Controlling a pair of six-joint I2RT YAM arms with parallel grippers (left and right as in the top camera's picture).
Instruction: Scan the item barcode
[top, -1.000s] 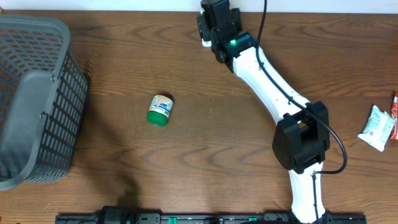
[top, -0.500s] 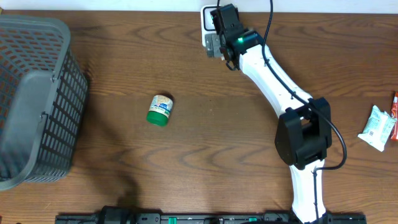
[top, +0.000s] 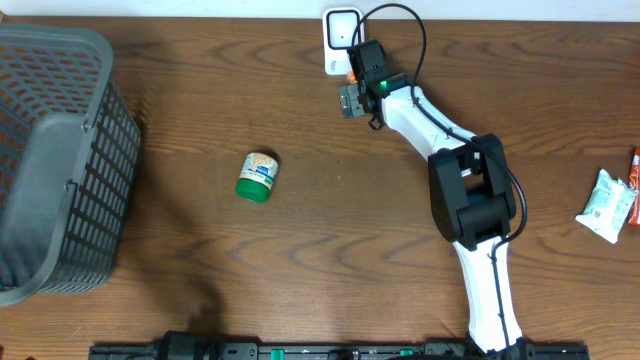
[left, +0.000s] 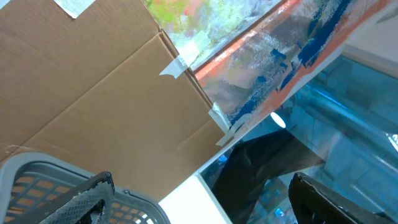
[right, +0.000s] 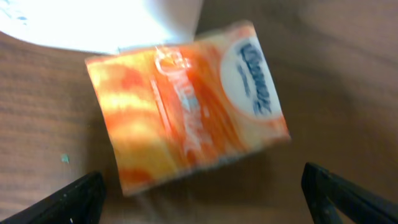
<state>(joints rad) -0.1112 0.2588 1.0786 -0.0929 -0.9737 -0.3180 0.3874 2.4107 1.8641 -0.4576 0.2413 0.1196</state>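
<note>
The orange-and-yellow soft Kleenex tissue pack (right: 186, 106) lies flat on the brown wooden table (right: 348, 74), its upper edge right against the white plastic barcode scanner (right: 106, 22). The right gripper (right: 205, 196) hovers over it, released, its fingers spread wide and clear of the pack. The left gripper (left: 205, 199) is likewise spread and holds nothing. Well to the left lie a small green-lidded jar (top: 258, 176) and a grey plastic mesh basket (top: 60, 150).

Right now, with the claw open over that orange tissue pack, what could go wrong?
The tissue pack lies skewed below the open right claw, so closing might catch only a corner and let it slip. It sits close beside the white device, which the claw could bump. No barcode shows on its upward face, so a scan may fail.
</note>
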